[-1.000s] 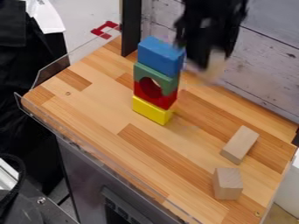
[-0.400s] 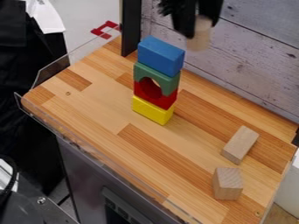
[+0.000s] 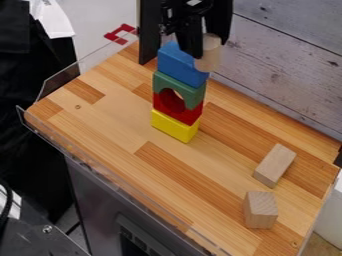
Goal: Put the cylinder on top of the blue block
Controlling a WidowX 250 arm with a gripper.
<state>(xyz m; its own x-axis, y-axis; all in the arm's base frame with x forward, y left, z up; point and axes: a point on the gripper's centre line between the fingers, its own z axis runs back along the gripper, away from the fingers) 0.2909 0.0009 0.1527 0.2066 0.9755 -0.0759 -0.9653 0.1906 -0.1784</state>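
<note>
Wooden tabletop [image 3: 113, 120], two plain blocks [image 3: 260, 210], four-block stack [image 3: 179, 102], gripper [image 3: 204, 47] clasping one cylinder [image 3: 209, 54]

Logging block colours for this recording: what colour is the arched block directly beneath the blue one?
Green, seen best in the camera view.

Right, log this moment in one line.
gripper: holding cylinder; cylinder: overlaps blue block in view, contact unclear; beneath: green block, red block, yellow block; release: pending
</note>
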